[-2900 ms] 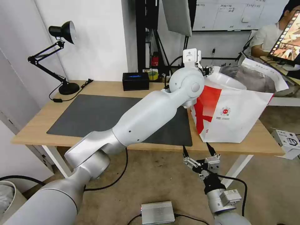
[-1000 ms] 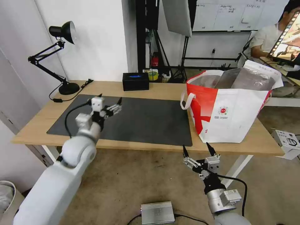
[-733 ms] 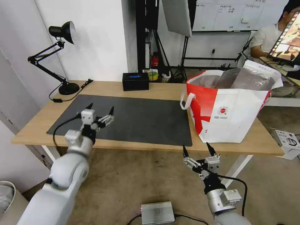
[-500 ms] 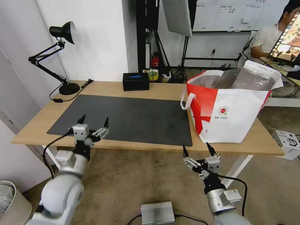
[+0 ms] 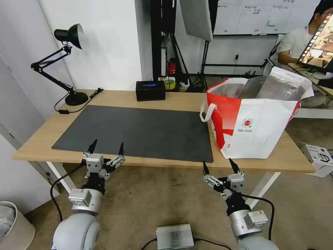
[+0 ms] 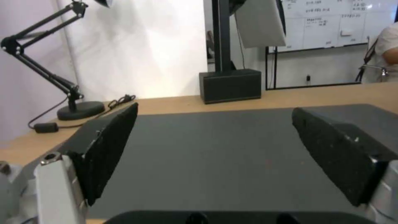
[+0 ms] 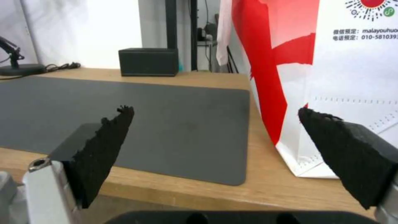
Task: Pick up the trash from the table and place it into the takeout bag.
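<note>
The table (image 5: 166,99) carried no loose trash beside the takeout bag (image 5: 255,130), which stood upright at the table's right end, mouth open to its foil lining; the trash was presumably inside, though its contents could not be made out. The left gripper (image 5: 106,148) hung just off the table's near edge, left of the bag, with its 2 fingers spread and empty. The right gripper (image 5: 219,165) hung a little above the level of that edge, just in front of the bag, likewise spread. The task looked finished, so nothing more called for a grasp.
</note>
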Motion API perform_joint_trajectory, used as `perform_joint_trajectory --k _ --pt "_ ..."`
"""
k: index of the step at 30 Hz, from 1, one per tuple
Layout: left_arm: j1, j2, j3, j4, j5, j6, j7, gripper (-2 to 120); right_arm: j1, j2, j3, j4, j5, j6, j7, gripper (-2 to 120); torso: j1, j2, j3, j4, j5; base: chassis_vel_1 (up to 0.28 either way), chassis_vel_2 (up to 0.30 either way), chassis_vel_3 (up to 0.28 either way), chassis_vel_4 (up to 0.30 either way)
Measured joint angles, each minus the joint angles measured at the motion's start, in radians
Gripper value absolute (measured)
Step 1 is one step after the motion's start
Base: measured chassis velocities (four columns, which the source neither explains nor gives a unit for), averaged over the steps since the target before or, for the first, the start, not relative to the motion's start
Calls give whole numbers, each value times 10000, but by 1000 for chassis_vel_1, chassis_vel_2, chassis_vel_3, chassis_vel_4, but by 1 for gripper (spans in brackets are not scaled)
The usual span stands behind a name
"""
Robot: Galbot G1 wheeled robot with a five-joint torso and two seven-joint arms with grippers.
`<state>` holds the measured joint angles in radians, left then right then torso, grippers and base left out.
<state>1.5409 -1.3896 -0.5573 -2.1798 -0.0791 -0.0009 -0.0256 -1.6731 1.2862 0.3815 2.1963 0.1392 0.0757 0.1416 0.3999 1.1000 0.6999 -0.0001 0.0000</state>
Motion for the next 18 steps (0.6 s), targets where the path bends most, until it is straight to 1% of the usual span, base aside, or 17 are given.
perform_joint_trajectory --k 11,18 --pt "34 -148 148 354 -173 -83 17 100 0 0 0 0 0 0 0 99 0 0 0 0 0 0 0 0 0" --pt "-41 -138 151 599 -278 -330 102 100 0 -1 0 0 0 0 0 99 1 0 1 0 0 0 0 0 0"
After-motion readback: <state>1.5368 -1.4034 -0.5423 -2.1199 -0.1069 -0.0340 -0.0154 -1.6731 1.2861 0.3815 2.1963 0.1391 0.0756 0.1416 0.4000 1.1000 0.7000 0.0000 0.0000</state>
